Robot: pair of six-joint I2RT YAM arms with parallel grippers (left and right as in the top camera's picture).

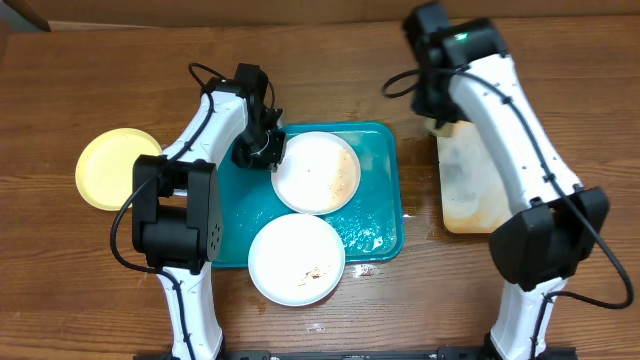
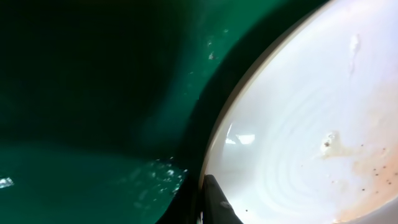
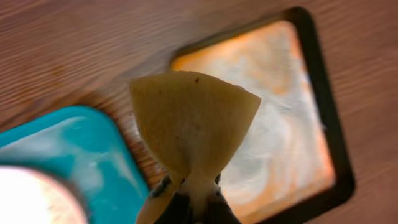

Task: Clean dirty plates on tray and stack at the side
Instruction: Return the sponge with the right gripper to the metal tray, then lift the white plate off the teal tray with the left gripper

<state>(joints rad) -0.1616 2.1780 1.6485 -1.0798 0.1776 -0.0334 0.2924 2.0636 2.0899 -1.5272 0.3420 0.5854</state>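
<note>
The teal tray (image 1: pixel 382 205) holds a white plate (image 1: pixel 315 172) with brown smears on its right side. A second white plate (image 1: pixel 297 259) with small crumbs overlaps the tray's front edge. The pale yellow plate (image 1: pixel 115 167) lies on the table at the far left. My left gripper (image 1: pixel 262 150) is at the smeared plate's left rim; in the left wrist view one finger (image 2: pixel 214 202) lies over that rim (image 2: pixel 298 143), gripping it. My right gripper (image 1: pixel 437 110) is shut on a beige sponge cloth (image 3: pixel 193 118), held above the gap between the trays.
A narrow black-rimmed, rust-stained tray (image 1: pixel 470 185) lies right of the teal tray; it also shows in the right wrist view (image 3: pixel 323 93). Both arm bases stand at the table's front edge. The teal tray's surface is wet (image 2: pixel 93 180).
</note>
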